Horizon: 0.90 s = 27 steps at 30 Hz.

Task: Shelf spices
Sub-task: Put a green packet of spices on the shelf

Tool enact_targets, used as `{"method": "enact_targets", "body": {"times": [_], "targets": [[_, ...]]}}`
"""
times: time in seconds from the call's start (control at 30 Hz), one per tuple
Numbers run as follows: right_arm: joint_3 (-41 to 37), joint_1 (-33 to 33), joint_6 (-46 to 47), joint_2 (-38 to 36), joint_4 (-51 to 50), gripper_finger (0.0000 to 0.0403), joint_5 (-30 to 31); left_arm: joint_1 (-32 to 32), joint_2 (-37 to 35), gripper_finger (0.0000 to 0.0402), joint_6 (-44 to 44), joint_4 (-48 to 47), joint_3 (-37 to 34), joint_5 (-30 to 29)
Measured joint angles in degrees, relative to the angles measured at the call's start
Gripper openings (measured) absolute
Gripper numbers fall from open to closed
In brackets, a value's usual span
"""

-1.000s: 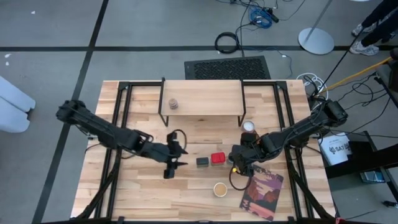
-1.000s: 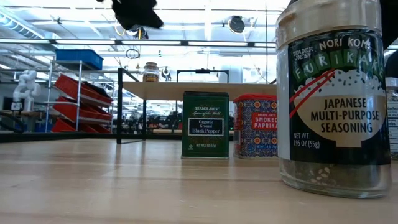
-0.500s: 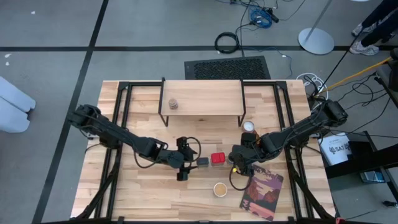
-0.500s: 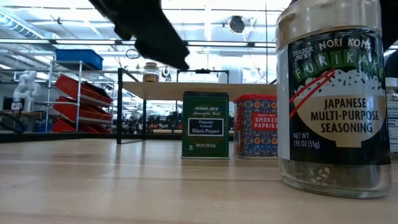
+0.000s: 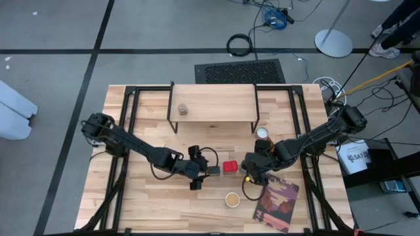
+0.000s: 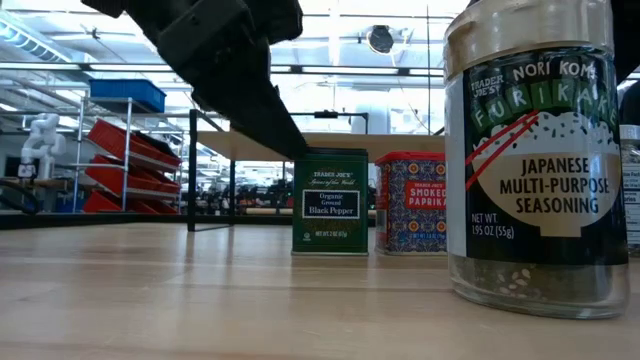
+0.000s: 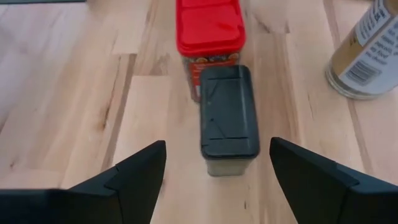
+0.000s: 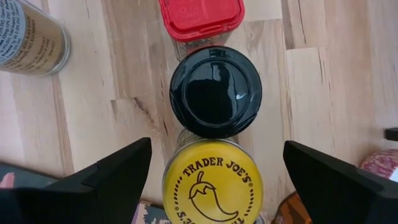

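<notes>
Spices sit in a cluster near the middle of the bench (image 5: 131, 203), in front of the shelf (image 5: 213, 105), which carries one small jar (image 5: 183, 109). The left gripper (image 7: 217, 163) hangs with its jaws spread to either side of the black-lidded tin (image 7: 228, 113), which the low view labels "Trader Joe's Organic Ground Black Pepper" (image 6: 330, 201); neither finger touches it. Just beyond that tin stands the red-lidded tin (image 7: 210, 26), marked "Trader Joe's Smoked Paprika" (image 6: 411, 202). The right gripper (image 8: 211, 171) is poised with its jaws spread wide above a yellow lid (image 8: 213, 183) printed "Trader Joe's" over a chili pepper; a black round lid (image 8: 215, 91) lies just ahead of it. Closest to the low camera, a tall jar (image 6: 537, 160) reads "Nori Komi Furikake Japanese Multi-Purpose Seasoning". A picture-covered book (image 5: 277, 204) lies beside the right jaws.
</notes>
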Motion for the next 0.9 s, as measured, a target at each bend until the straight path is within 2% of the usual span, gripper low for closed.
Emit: {"method": "enact_targets", "body": {"times": [0.23,0.43,0.9], "targets": [[0.00,0.00,0.89,0.00,-1.62,0.0352,-0.04,0.07,2.56,0.0297,0.94,5.23,0.00,-0.68],[0.57,0.02,0.92,0.00,-1.89,0.0352,-0.04,0.70,4.45,0.0287,1.29,5.55,-0.02,-1.00],[4.13,0.02,-4.59,-0.02,0.46,0.0352,1.42,1.88,5.03,0.0139,1.28,6.02,-0.04,-0.99]]}}
